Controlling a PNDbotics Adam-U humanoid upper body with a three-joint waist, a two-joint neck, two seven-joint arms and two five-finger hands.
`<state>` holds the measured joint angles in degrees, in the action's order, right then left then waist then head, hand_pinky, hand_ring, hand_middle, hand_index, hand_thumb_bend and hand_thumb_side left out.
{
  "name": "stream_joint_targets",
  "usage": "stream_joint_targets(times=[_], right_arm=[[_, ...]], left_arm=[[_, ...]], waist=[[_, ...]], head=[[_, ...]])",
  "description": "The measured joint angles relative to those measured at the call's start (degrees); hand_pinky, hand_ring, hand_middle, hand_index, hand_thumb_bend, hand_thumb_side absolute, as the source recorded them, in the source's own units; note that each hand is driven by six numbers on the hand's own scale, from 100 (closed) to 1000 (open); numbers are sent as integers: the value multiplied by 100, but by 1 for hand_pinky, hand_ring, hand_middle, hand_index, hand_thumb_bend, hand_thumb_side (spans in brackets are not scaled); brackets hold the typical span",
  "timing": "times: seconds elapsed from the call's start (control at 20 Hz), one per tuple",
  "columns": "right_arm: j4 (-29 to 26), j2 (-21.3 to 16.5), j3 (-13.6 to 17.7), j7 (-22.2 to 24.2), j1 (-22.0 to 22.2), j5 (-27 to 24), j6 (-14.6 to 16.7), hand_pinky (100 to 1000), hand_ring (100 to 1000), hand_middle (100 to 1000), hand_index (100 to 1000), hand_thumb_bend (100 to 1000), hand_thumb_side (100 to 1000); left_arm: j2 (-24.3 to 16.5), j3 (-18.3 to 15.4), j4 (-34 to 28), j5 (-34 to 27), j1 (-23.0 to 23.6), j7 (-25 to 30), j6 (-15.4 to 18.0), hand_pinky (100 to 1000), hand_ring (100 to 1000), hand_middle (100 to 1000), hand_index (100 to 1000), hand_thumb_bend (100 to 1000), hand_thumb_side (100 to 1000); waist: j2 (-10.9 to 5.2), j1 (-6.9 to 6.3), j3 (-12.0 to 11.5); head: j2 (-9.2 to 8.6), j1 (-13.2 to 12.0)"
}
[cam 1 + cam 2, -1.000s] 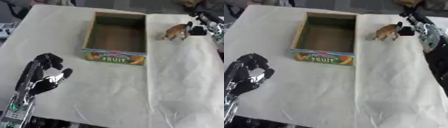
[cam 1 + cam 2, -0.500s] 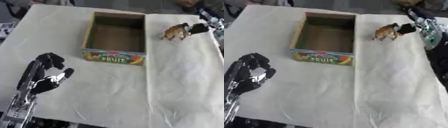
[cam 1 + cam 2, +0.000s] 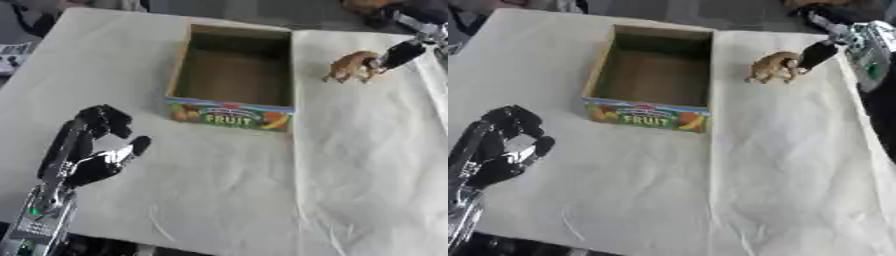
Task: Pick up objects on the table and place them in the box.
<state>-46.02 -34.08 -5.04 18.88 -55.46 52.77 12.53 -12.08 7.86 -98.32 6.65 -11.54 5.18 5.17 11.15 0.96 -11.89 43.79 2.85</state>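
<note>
A small brown toy animal stands on the white table cover to the right of the open cardboard box, which has "FRUIT" printed on its front. Nothing shows inside the box. My right hand comes in from the upper right. One straight dark finger reaches down to the toy's rear end and touches it. My left hand rests at the lower left, fingers relaxed and up, holding nothing.
The white cover has creases across the front and right. Dark objects lie beyond the table's far edge at the upper right. The table's right edge runs close to my right hand.
My right hand's finger has shifted slightly against the toy's rear. The toy, the box and my left hand are where they were.
</note>
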Motion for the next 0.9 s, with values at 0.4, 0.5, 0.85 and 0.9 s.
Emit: stream_joint_targets(times=[0.4,0.5,0.85,0.9], right_arm=[[-55,0,0,143,-1,321,111,836,936,922,955,469,140],[-52,1,1,160,-1,342,111,835,934,920,953,451,136],[105,25,26,123,0,359,56,827,920,897,936,391,122],[130,41,40,107,0,359,48,827,919,895,934,381,122]], left_arm=[[0,-1,0,15,8,-1,1,551,527,529,598,658,363],[0,-1,0,15,8,-1,1,551,526,529,598,659,362],[0,-1,0,15,8,-1,1,552,526,529,598,658,362],[0,-1,0,15,8,-1,1,552,526,529,598,658,363]], waist=[[-20,23,26],[-21,23,21],[-21,13,-36],[-21,9,-45]], head=[[0,-26],[0,-26],[0,-26],[0,-26]])
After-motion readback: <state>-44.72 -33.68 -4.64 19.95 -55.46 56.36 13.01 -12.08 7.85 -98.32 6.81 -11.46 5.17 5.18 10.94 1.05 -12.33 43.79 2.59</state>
